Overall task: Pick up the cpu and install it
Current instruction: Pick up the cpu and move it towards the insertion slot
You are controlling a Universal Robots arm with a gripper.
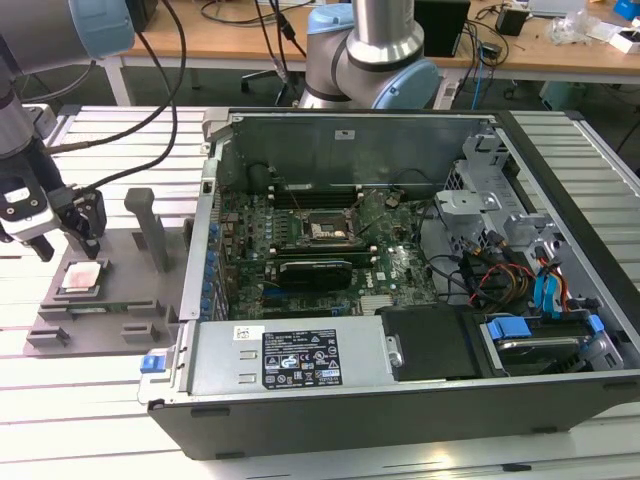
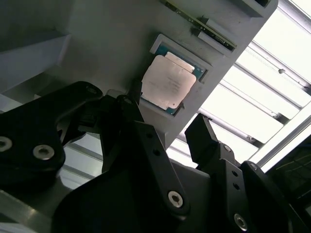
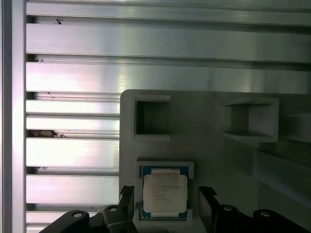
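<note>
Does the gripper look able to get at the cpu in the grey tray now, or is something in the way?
Probably yes. The open gripper hangs just above the cpu, its jaws to either side, and nothing covers the cpu in the grey tray.

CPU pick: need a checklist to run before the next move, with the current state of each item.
1. cpu lying flat in the grey tray pocket: ok.
2. End effector open: ok.
3. Fingers straddle the cpu, with a gap on each side: ok.
4. Finger height against the cpu's edges: cannot tell.
5. Motherboard socket open and unoccupied: cannot tell.
</note>
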